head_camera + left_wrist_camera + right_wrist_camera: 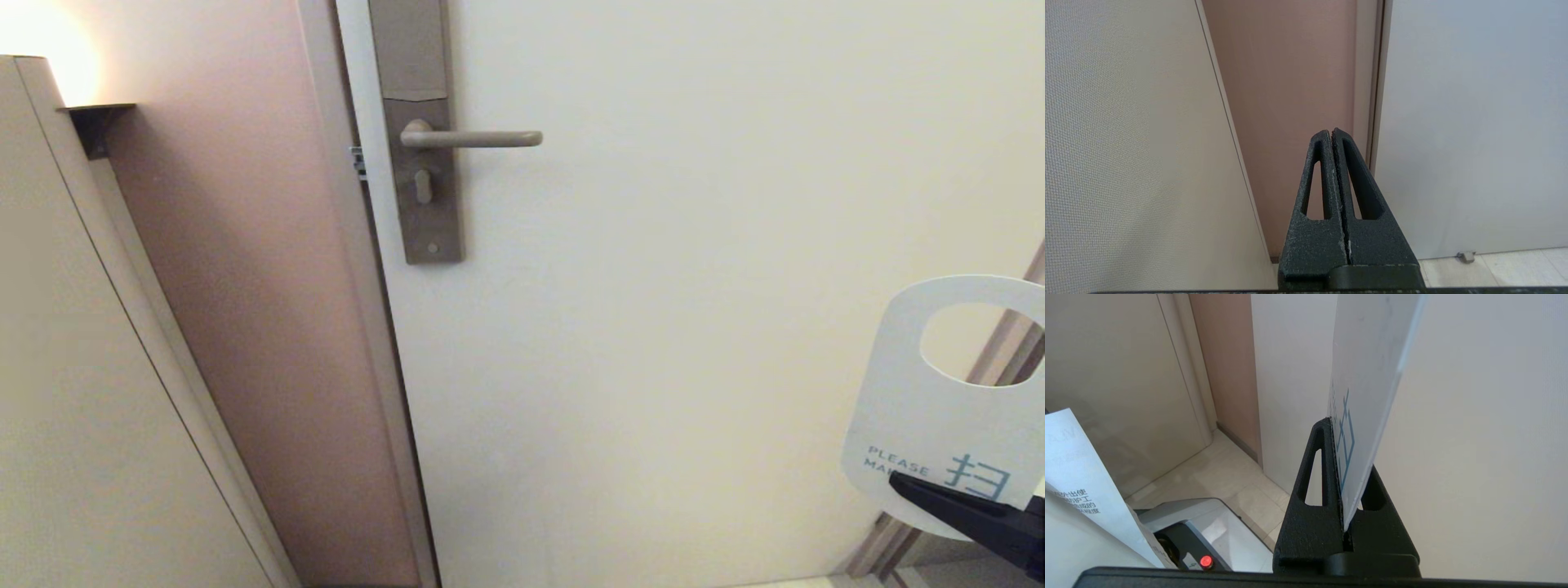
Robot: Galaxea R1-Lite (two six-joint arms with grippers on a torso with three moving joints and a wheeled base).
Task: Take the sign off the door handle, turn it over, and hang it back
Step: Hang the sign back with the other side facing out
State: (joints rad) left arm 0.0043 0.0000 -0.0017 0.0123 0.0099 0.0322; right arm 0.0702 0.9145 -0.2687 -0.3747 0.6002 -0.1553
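The door handle (473,139) juts rightward from its tall grey-brown lock plate (420,163) and nothing hangs on it. Far down to the right of it, the sign (931,408) is held upright in the air, white "PLEASE MA..." side toward the head camera, oval hole at its top. My right gripper (906,486) is shut on the sign's lower end; the right wrist view shows the sign (1367,375) edge-on, pinched between the black fingers (1314,465). My left gripper (1331,132) is shut on nothing, pointing at the wall beside the door; the head view does not show it.
The white door (694,286) fills the middle and right. A pinkish wall strip (245,286) and a beige panel (73,367) lie left of the door frame. A lit wall lamp (73,73) sits upper left. Papers (1077,477) and a base part with a red light (1206,561) show below.
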